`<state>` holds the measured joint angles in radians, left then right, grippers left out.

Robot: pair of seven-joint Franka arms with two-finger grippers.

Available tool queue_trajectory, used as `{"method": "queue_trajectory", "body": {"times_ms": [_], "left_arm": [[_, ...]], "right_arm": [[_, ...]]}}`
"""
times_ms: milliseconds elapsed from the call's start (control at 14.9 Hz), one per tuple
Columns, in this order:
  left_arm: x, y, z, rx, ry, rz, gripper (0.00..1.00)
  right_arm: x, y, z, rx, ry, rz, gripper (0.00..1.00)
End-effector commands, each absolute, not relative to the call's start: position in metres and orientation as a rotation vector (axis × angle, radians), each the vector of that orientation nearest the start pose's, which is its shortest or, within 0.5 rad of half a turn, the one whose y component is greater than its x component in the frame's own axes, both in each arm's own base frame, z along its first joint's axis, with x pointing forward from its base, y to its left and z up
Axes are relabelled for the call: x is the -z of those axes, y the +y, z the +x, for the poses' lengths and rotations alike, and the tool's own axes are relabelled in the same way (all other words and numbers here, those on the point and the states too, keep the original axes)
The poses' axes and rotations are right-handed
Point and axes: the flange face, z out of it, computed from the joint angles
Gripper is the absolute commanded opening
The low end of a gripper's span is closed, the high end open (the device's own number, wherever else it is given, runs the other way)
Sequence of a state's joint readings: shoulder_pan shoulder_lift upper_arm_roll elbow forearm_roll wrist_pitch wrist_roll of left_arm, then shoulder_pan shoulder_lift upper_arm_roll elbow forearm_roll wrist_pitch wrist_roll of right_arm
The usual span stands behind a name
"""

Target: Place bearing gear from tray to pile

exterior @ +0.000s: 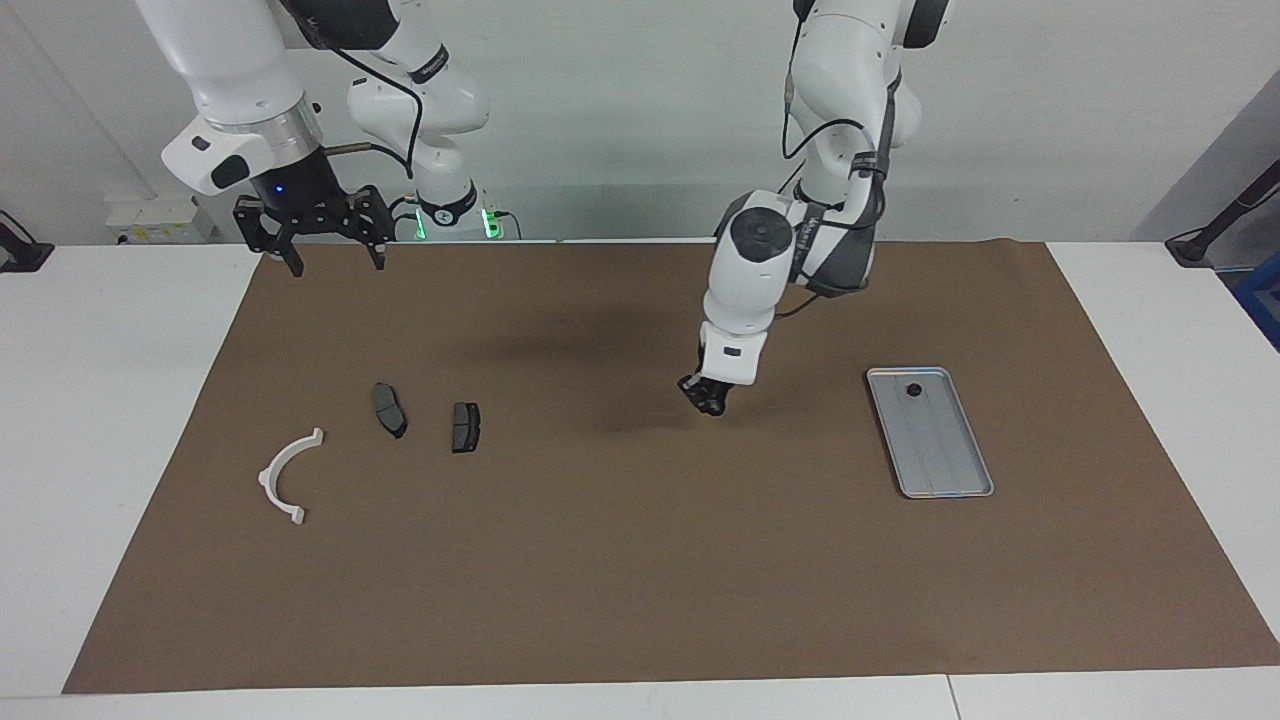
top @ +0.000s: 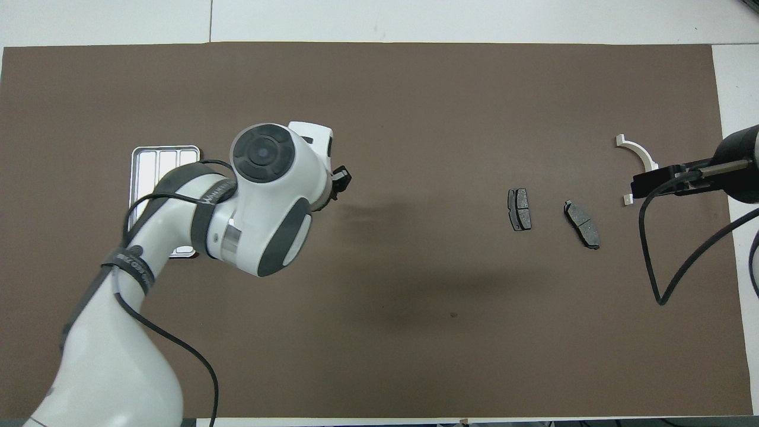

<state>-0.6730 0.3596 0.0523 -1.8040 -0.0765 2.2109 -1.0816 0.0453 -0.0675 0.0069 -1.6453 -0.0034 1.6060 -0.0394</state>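
Observation:
The silver tray (exterior: 940,460) lies on the brown mat toward the left arm's end, with one small dark bearing gear (exterior: 912,389) on its end nearer the robots. My left gripper (exterior: 708,398) hangs low over the middle of the mat, between tray and pile, shut on a small dark bearing gear that its fingers mostly hide. The pile lies toward the right arm's end: a white bracket (exterior: 290,475) and two dark brake pads (exterior: 389,409) (exterior: 465,426). My right gripper (exterior: 330,255) waits open, raised over the mat's edge by its base. In the overhead view the left arm covers most of the tray (top: 160,155).
The brown mat (exterior: 640,560) covers most of the white table. A black cable (top: 652,261) loops down from the right arm near the pile. The left arm's elbow and forearm (exterior: 790,250) lean over the mat beside the tray.

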Motion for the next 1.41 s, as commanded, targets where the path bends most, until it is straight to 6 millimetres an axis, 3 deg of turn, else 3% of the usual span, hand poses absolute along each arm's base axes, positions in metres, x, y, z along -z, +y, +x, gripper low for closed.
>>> {"method": "queue_trajectory", "body": {"times_ms": [0, 268, 604, 671, 738, 805, 939, 1073, 1141, 1342], "left_arm": [[-0.329, -0.381, 0.532, 0.025, -0.843, -3.105, 0.1], [-0.305, -0.372, 0.524, 0.044, -0.847, -3.106, 0.11], [-0.297, -0.369, 0.517, 0.028, -0.842, -3.096, 0.12], [-0.296, -0.368, 0.517, 0.024, -0.843, -3.091, 0.26], [-0.299, -0.366, 0.519, 0.014, -0.842, -3.08, 0.82], [-0.302, -0.366, 0.519, -0.011, -0.827, -3.057, 1.0], [-0.319, -0.356, 0.529, -0.022, -0.805, -3.023, 1.0], [-0.351, -0.318, 0.529, -0.042, -0.801, -3.02, 1.0], [-0.366, -0.285, 0.526, -0.072, -0.729, -3.032, 1.0], [-0.377, -0.189, 0.521, -0.128, -0.476, -3.087, 1.0]], "right_arm": [[-0.632, 0.027, 0.53, 0.027, -0.157, -3.109, 1.0], [-0.632, 0.028, 0.529, 0.024, -0.155, -3.109, 1.0], [-0.632, 0.029, 0.53, 0.026, -0.162, -3.111, 1.0], [-0.632, 0.029, 0.53, 0.026, -0.157, -3.111, 1.0], [-0.631, 0.029, 0.53, 0.029, -0.157, -3.111, 1.0], [-0.631, 0.03, 0.529, 0.036, -0.159, -3.111, 1.0], [-0.632, 0.03, 0.529, 0.038, -0.155, -3.111, 1.0], [-0.632, 0.038, 0.528, 0.042, -0.152, -3.11, 1.0], [-0.628, 0.046, 0.528, 0.036, -0.109, -3.112, 1.0], [-0.614, 0.091, 0.529, 0.059, 0.117, -3.104, 1.0]]}}
